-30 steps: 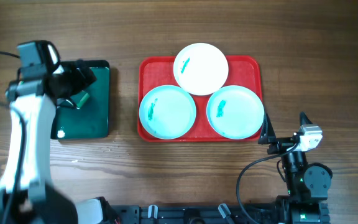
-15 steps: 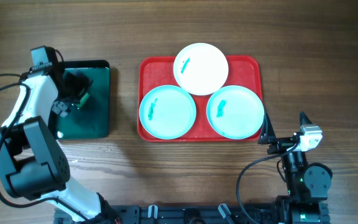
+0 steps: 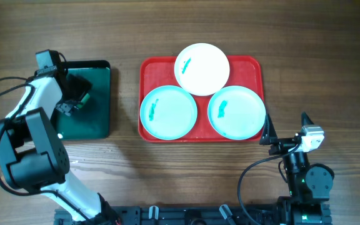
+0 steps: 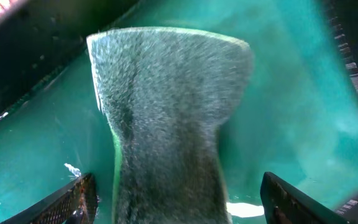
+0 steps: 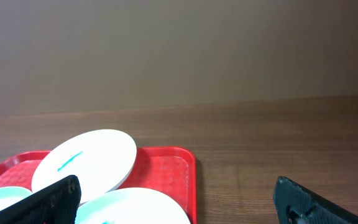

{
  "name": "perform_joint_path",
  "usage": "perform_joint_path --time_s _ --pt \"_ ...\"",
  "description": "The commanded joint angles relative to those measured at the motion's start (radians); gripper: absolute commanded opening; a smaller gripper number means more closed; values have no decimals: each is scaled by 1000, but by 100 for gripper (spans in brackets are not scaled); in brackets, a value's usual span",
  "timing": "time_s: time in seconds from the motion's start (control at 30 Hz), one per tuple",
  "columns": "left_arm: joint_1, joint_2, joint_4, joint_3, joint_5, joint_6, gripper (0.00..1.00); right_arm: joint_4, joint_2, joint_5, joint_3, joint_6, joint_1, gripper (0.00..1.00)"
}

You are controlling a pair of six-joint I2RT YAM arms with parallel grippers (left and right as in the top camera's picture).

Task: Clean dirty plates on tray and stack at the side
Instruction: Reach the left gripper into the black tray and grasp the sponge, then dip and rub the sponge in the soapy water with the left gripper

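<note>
Near the table's [image 3: 330, 37] left edge, the left end effector [image 4: 185, 199] gapes wide astride a sponge [image 4: 166, 112] in the dark tray [image 3: 95, 119]. The right end effector [image 5: 179, 196], near the right corner, is spread apart and empty. The red tray [image 3: 255, 65], long axis left-right, holds a white plate [image 3: 202, 69] overlapping two turquoise plates [image 3: 169, 112] [image 3: 236, 112].

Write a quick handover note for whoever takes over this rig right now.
Left gripper: open, fingers either side of the sponge on the dark green tray, not closed on it.
Right gripper: open, empty, parked beside the red tray.
Plates: white plate and turquoise plates all on the red tray, each with a teal smear.
Done: nothing cleaned or stacked.
Left: grip sponge, wipe all three, stack at the side.
</note>
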Motion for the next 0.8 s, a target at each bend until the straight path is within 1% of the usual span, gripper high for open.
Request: perform_joint_path --time_s 0.0,0.03,0.07,0.1,0.13,0.27,0.3,0.37,0.4,0.67,0.77 --pt "-2 45 -12 -12 -9 -5 51 6 -2 -8 -1 14 -5 100" --pt "0 45 -16 -12 -12 -5 34 6 -2 -8 -1 14 -5 100" --pt "2 44 -19 -12 -12 -5 13 6 -2 -8 -1 14 -5 100" --pt "2 43 -18 -12 -12 -5 7 6 -2 -8 -1 14 -5 100" --pt "2 43 -19 -12 -12 -5 4 6 -2 -8 -1 14 -5 100" --pt "2 43 -18 -12 -12 -5 4 6 -2 -8 -1 14 -5 100" --pt "2 43 -6 -12 -13 -5 20 6 -2 -8 -1 15 -5 100" --pt "2 43 29 -12 -17 -5 77 6 -2 -8 -1 14 -5 100" --pt "2 43 54 -12 -28 0 100 6 -2 -8 -1 14 -5 100" --pt "2 45 174 -12 -134 2 100 6 -2 -8 -1 14 -5 100" --pt "2 50 204 -12 -146 2 100 6 -2 -8 -1 14 -5 100"
